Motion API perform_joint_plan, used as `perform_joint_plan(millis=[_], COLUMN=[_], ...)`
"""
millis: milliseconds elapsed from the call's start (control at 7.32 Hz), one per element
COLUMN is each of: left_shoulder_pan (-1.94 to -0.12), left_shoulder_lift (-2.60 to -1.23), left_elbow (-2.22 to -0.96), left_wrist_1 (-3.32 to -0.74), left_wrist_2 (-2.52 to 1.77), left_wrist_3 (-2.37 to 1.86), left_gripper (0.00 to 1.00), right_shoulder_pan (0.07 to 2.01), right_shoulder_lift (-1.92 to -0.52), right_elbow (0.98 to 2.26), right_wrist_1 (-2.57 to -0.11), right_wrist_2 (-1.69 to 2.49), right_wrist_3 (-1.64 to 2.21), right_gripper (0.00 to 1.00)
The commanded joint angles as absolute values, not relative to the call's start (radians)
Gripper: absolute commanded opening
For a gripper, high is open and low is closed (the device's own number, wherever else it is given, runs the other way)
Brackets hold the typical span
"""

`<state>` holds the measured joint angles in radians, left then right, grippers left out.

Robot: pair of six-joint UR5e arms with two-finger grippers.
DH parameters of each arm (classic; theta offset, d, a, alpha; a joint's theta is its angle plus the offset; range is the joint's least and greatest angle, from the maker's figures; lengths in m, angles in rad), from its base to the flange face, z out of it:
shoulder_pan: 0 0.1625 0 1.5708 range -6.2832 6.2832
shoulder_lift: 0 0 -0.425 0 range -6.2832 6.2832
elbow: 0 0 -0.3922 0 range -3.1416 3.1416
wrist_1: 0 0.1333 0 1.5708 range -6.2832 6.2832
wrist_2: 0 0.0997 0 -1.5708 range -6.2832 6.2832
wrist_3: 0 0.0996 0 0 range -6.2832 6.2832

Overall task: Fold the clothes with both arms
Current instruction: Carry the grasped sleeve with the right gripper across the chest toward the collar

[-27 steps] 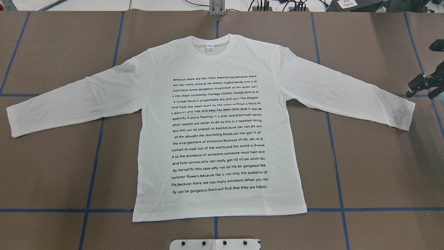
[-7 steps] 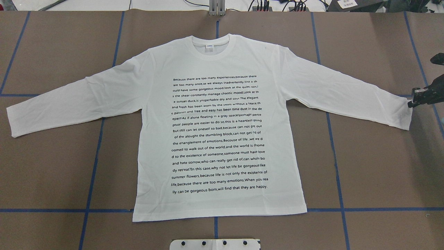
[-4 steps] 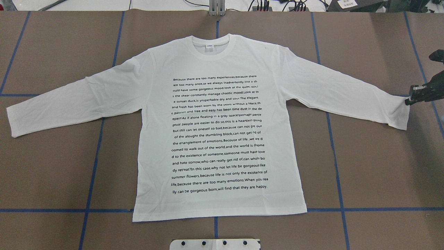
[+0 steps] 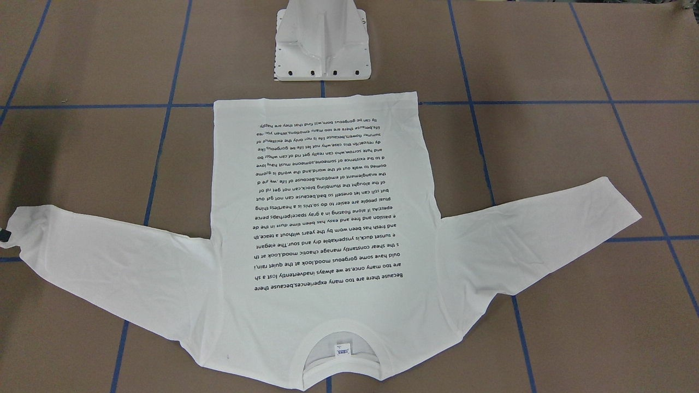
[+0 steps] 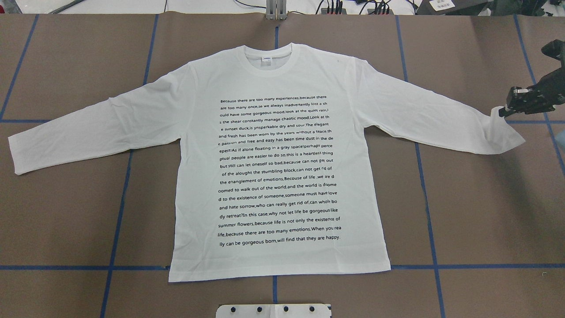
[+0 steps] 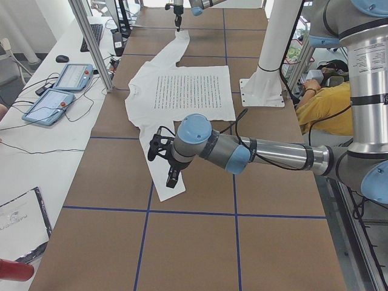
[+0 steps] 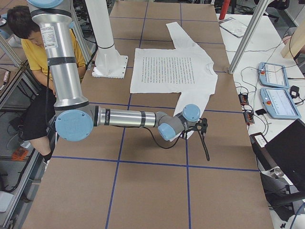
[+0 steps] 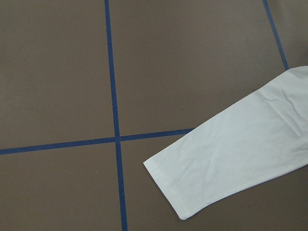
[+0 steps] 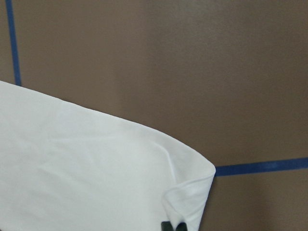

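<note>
The clothes are one white long-sleeved T-shirt (image 5: pixel 273 79) with black text lines, lying flat and face up on the brown table, collar toward the far side. My right gripper (image 5: pixel 503 112) is shut on the far corner of the right sleeve cuff (image 5: pixel 503 137) and holds that corner raised and curled; its fingertips (image 9: pixel 173 225) show at the bottom edge of the right wrist view. The left sleeve cuff (image 8: pixel 192 178) lies flat. My left gripper (image 6: pixel 171 177) hangs over that cuff and shows only in the exterior left view, where it is open.
The white pedestal base (image 4: pixel 322 49) stands at the table's near edge by the shirt hem. Blue tape lines (image 5: pixel 119 207) grid the table. Tablets (image 6: pixel 60 85) and cables lie beyond the far edge. A seated person in yellow (image 7: pixel 28 47) is behind the robot.
My right gripper came down onto the right cuff, shut on its far corner, then lifted it and drew it inward along the sleeve. The cuff corner now stands up, curled. The rest of the shirt is unmoved.
</note>
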<state>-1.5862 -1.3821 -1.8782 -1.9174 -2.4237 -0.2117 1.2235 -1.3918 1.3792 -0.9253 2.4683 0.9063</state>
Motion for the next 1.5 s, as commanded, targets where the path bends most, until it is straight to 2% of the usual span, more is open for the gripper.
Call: perform_joint_plan(millis=[0, 273, 683, 956, 1093, 1366], left_shoulder_pan=[-1.586, -1.588, -1.588, -1.589, -1.589, -1.589], left_shoulder_lift=[-1.382, -1.381, -1.379, -1.373, -1.37, -1.367], left_elbow=[-1.878, -1.878, -1.878, -1.881, -1.885, -1.891], left_wrist_1=[-1.916, -1.914, -1.925, -1.933, -1.933, -1.94], left_wrist_2=[-2.425, -2.422, -2.424, -2.424, -2.424, -2.424], left_wrist_3=[-0.212, -0.207, -0.206, -0.206, -0.204, -0.206], left_gripper=[1.0, 1.0, 1.0, 1.0, 1.0, 1.0], right_shoulder_pan=[1.142, 1.062, 0.832, 0.715, 0.668, 0.608], right_shoulder_lift=[-1.279, -1.12, -0.789, -0.509, -0.43, -0.425], right_elbow=[1.448, 1.445, 1.411, 1.144, 1.067, 1.062], right_wrist_1=[-0.927, -0.951, -1.213, -1.206, -1.168, -1.098], right_wrist_2=[2.458, 2.39, 2.053, 1.936, 1.88, 1.83], right_wrist_3=[1.256, 1.525, 1.791, 1.822, 1.827, 1.884], right_gripper=[0.0, 0.0, 0.0, 0.0, 0.0, 0.0])
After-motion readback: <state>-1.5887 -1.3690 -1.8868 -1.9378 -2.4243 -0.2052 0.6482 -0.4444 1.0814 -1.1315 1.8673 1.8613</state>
